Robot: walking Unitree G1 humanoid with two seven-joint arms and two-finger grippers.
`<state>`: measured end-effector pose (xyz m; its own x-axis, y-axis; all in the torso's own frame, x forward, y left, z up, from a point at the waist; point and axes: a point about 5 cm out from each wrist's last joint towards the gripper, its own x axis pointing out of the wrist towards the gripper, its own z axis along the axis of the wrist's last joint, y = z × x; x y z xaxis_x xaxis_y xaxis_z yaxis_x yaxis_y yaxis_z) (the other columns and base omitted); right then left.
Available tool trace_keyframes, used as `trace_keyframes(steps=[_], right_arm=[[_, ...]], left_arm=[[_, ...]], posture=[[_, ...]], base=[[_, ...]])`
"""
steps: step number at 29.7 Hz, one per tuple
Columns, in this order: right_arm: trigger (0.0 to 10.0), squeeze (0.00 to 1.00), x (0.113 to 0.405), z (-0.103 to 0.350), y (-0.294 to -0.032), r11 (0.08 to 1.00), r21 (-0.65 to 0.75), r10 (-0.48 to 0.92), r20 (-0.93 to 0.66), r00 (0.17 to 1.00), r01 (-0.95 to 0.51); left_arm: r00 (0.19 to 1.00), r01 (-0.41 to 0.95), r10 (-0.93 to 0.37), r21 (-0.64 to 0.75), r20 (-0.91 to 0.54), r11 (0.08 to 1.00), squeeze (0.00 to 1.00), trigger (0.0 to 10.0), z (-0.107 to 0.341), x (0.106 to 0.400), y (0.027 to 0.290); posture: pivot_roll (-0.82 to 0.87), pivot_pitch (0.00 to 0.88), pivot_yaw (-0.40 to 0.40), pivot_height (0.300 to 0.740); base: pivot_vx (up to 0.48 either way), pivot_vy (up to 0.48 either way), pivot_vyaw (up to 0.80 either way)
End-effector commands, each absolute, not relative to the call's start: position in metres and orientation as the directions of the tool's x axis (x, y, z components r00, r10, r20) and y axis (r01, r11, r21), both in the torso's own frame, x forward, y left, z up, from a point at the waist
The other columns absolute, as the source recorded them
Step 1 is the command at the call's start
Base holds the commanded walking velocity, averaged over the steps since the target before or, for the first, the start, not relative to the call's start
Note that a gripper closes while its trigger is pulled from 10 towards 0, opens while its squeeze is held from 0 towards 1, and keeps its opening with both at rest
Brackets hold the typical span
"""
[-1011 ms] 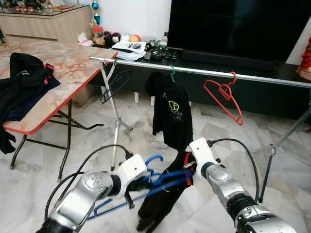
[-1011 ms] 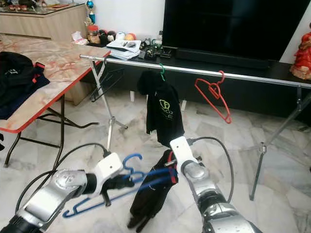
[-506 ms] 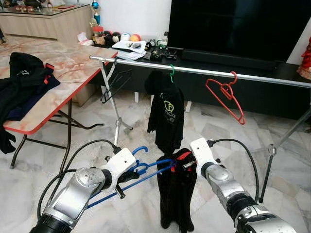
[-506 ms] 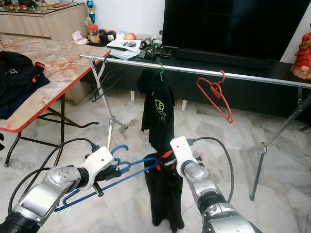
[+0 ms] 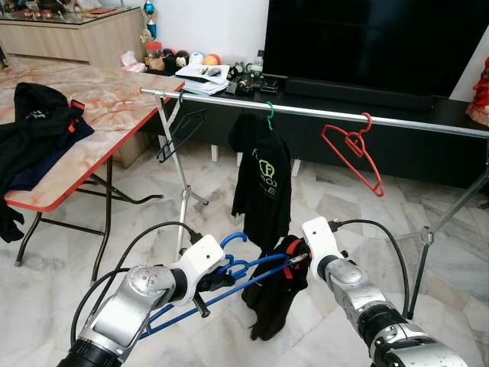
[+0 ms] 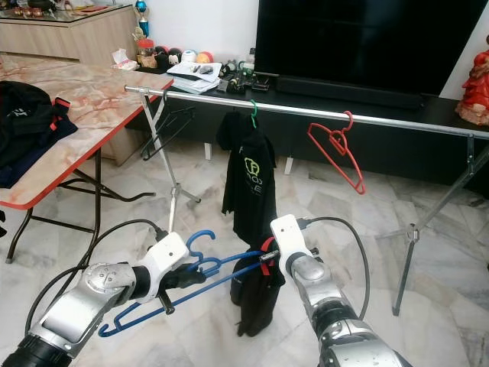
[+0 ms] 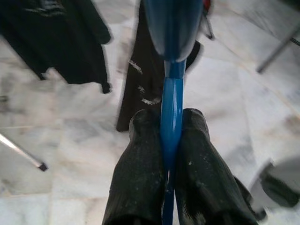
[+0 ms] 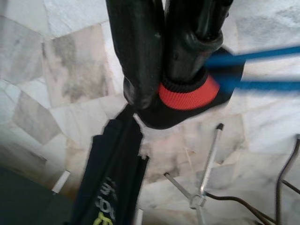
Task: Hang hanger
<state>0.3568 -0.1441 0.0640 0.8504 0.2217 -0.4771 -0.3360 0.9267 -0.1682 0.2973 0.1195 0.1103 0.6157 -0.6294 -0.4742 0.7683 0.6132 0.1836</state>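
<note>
In the lower centre of the frame, the left gripper is clamping the blue hanger near its hook, while the right gripper is pinching the red-trimmed collar of the black garment draped on its far end. The hanger's long axis is running low-left to upper-right between the two grippers, hook curling upward, cloth dangling below. Beyond, across the upper middle, the metal rail is carrying a hung black shirt and an empty red hanger; the rail lies above and ahead.
</note>
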Motion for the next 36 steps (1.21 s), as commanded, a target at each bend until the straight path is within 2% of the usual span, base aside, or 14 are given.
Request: trace_keyframes(steps=[1,8,11,14,20,28,32,35,36], right_arm=[[10.0,0.00,0.362,0.073,-0.141,0.930,-0.156,0.233,-0.453,0.860,-0.334],[10.0,0.00,0.359,0.068,-0.141,0.927,-0.152,0.237,-0.467,0.852,-0.342],[10.0,0.00,0.358,0.067,-0.143,0.916,-0.174,0.244,-0.476,0.845,-0.362],[10.0,0.00,0.358,0.068,-0.146,0.897,-0.191,0.267,-0.487,0.832,-0.399],[10.0,0.00,0.358,0.068,-0.150,0.869,-0.198,0.305,-0.507,0.806,-0.453],[10.0,0.00,0.354,0.065,-0.149,0.831,-0.177,0.370,-0.533,0.761,-0.527],[10.0,0.00,0.352,0.065,-0.149,0.794,-0.164,0.418,-0.552,0.722,-0.585],[10.0,0.00,0.348,0.063,-0.155,0.699,-0.247,0.428,-0.607,0.669,-0.671],[10.0,0.00,0.348,0.063,-0.155,0.699,-0.247,0.428,-0.607,0.669,-0.671]], left_arm=[[0.723,0.680,-0.572,0.249,-0.388,0.690,0.00,10.0,0.128,0.314,0.123],[0.781,0.619,-0.541,0.266,-0.313,0.739,0.00,10.0,0.140,0.321,0.128],[0.768,0.632,-0.541,0.274,-0.342,0.725,0.00,10.0,0.138,0.319,0.131],[0.714,0.690,-0.522,0.337,-0.467,0.641,0.00,10.0,0.122,0.311,0.138],[0.763,0.633,-0.458,0.385,-0.456,0.672,0.00,10.0,0.120,0.316,0.140],[0.750,0.649,-0.462,0.398,-0.473,0.648,0.00,10.0,0.116,0.315,0.136],[0.763,0.635,-0.436,0.431,-0.477,0.641,0.00,10.0,0.114,0.317,0.137],[0.770,0.627,-0.428,0.437,-0.472,0.645,0.00,10.0,0.114,0.318,0.137],[0.770,0.627,-0.428,0.437,-0.472,0.645,0.00,10.0,0.114,0.318,0.137]], posture=[[0.19,0.000,-0.065,0.740],[0.19,0.000,-0.064,0.740],[0.19,0.000,-0.064,0.740],[0.19,0.000,-0.065,0.740],[0.19,0.000,-0.071,0.740],[0.19,0.000,-0.072,0.740],[0.19,0.000,-0.074,0.740],[0.18,0.000,-0.078,0.740],[0.18,0.000,-0.078,0.740]], base=[[0.000,0.000,0.00],[0.000,0.000,0.00],[0.000,0.000,0.00],[0.000,0.000,0.00],[0.000,0.000,0.00],[0.000,0.000,0.00],[0.000,0.000,0.00],[0.000,0.000,0.00],[0.000,0.000,0.00]])
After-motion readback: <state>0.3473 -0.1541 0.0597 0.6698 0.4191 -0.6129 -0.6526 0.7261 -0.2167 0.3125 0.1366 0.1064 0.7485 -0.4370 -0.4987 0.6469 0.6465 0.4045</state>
